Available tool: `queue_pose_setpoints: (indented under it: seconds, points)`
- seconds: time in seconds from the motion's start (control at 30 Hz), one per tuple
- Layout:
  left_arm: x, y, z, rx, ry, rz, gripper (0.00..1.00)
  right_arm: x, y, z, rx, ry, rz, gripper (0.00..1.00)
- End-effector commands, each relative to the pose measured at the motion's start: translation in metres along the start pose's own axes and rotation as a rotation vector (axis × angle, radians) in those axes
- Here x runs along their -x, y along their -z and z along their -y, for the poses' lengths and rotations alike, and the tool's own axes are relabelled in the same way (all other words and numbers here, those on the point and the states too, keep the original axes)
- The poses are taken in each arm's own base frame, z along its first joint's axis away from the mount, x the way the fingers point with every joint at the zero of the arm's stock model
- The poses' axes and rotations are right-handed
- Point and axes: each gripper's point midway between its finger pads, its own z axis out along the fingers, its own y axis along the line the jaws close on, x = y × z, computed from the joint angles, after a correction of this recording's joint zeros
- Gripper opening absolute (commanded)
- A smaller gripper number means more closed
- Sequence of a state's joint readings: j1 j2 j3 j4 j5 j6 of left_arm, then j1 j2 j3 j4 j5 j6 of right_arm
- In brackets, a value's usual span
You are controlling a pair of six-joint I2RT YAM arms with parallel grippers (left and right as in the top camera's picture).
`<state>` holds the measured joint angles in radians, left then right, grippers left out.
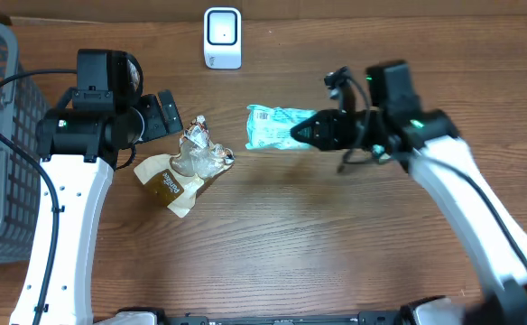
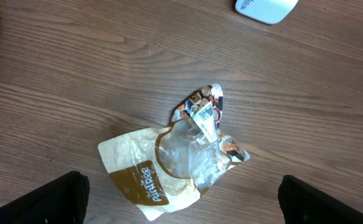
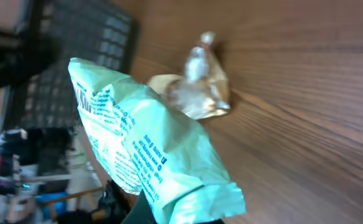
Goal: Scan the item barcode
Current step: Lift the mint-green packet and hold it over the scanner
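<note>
The mint-green packet [image 1: 272, 127] is pinched at one end in the right hand [image 1: 310, 132], jaws shut tight on it, apparently held well above the tabletop [image 1: 336, 253] near the middle; the white scanner [image 1: 222, 38] stands apart at the far edge. To scan well, the arm prob. should carry the pkt in front of the scanner's face & turn the printed barcode side to it, keeping the film flat. The left hand [image 1: 169, 113] hangs wide open, empty, over a crumpled brown bag [image 1: 184, 167].

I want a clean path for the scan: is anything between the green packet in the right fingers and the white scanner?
Nothing visible. Only bare table lies between the packet and the scanner; the brown pouch sits off to the side.
</note>
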<state>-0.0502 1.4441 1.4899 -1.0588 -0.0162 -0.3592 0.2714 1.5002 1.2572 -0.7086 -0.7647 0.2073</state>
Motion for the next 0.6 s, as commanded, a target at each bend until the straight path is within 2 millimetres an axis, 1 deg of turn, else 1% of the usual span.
queue_pose_setpoints:
  seconds: [0.0,0.03,0.1,0.17,0.23,0.3,0.43,0.47,0.57]
  points:
    - [0.006,0.005,-0.001,0.005,-0.018,0.022,1.00,0.001,0.027,-0.020,-0.054,0.120,0.064,0.04]
    - [0.006,0.005,-0.001,0.005,-0.018,0.022,1.00,-0.001,0.036,-0.027,-0.061,0.131,0.079,0.04]
    - [0.006,0.005,-0.001,0.005,-0.018,0.022,0.99,-0.005,0.047,-0.037,-0.057,0.158,0.095,0.04]
    - [0.006,0.005,-0.001,0.005,-0.018,0.022,0.99,-0.007,0.055,-0.044,-0.055,0.171,0.111,0.04]
    - [0.006,0.005,-0.001,0.005,-0.018,0.022,0.99,-0.008,0.060,-0.047,-0.063,0.176,0.120,0.04]
    - [0.006,0.005,-0.001,0.005,-0.018,0.022,0.99,-0.008,0.061,-0.045,-0.075,0.151,0.125,0.04]
    - [0.006,0.005,-0.001,0.005,-0.018,0.022,1.00,0.000,0.060,-0.029,-0.151,0.057,0.150,0.04]
    - [0.006,0.005,-0.001,0.005,-0.018,0.022,1.00,0.004,0.060,-0.029,-0.158,0.044,0.151,0.04]
    - [0.006,0.005,-0.001,0.005,-0.018,0.022,1.00,0.024,0.061,-0.026,-0.223,0.012,0.139,0.04]
